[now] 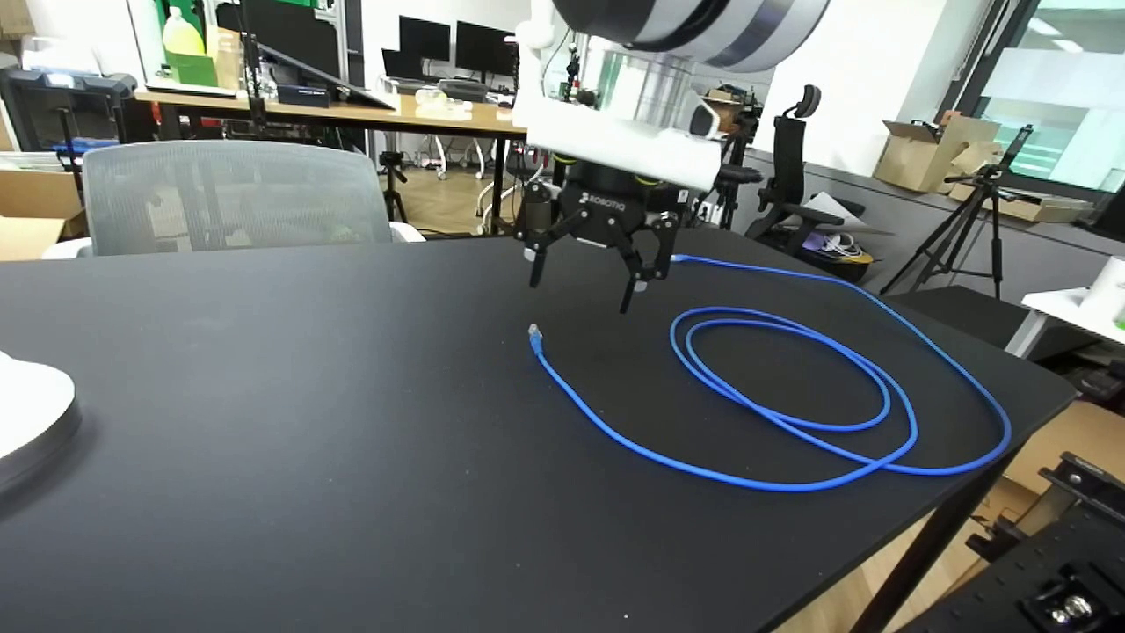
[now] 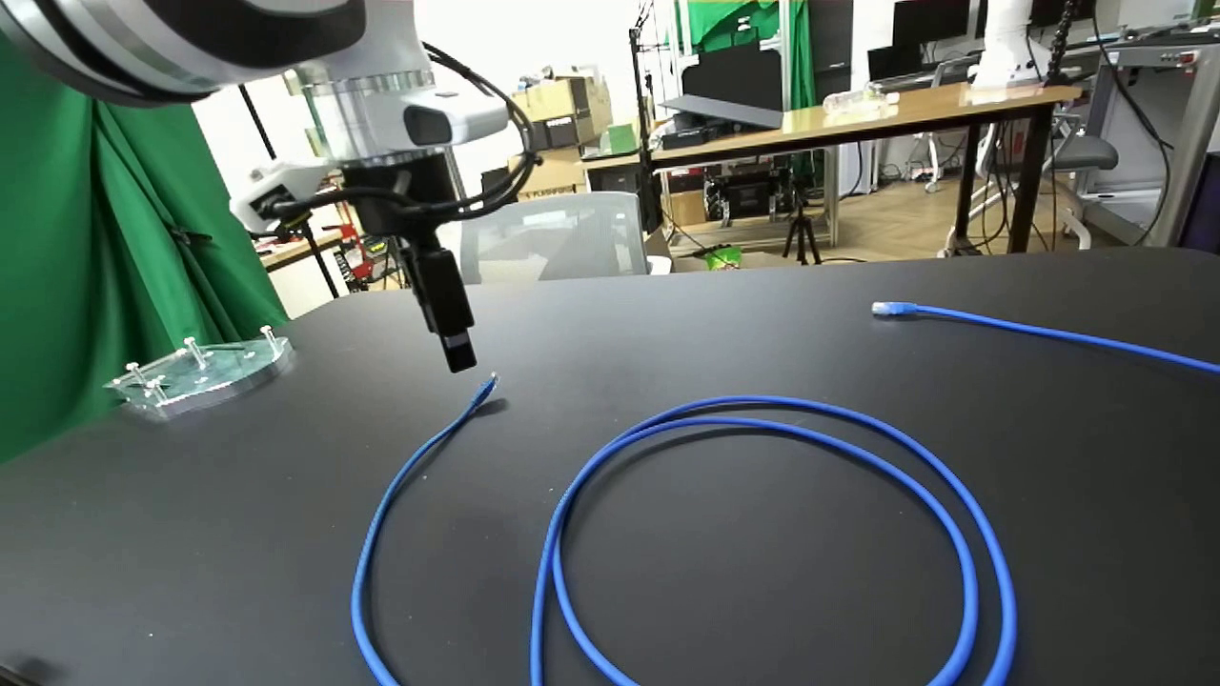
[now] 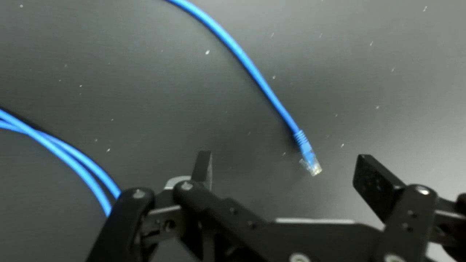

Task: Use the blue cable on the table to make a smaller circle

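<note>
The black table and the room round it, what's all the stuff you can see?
table: one, black top, foreground
Ethernet cable: one, blue, looped on the table
clear plate with bolts: one, colourless, on the table
rounded object: one, white, on the table, cut off; maybe the plate
mesh chair: one, grey, behind the table
office chair: one, black, beyond the table
wooden desk: at least one, light brown, background
monitors: at least three, black, background
tripods: at least two, black, behind the table
cardboard boxes: several, brown, background
curtain: at least one, green, background
small clutter: too blurred to count, mixed colours, background
robot arm: one, white and black, over the table
end effector: one, black, open above the table
</note>
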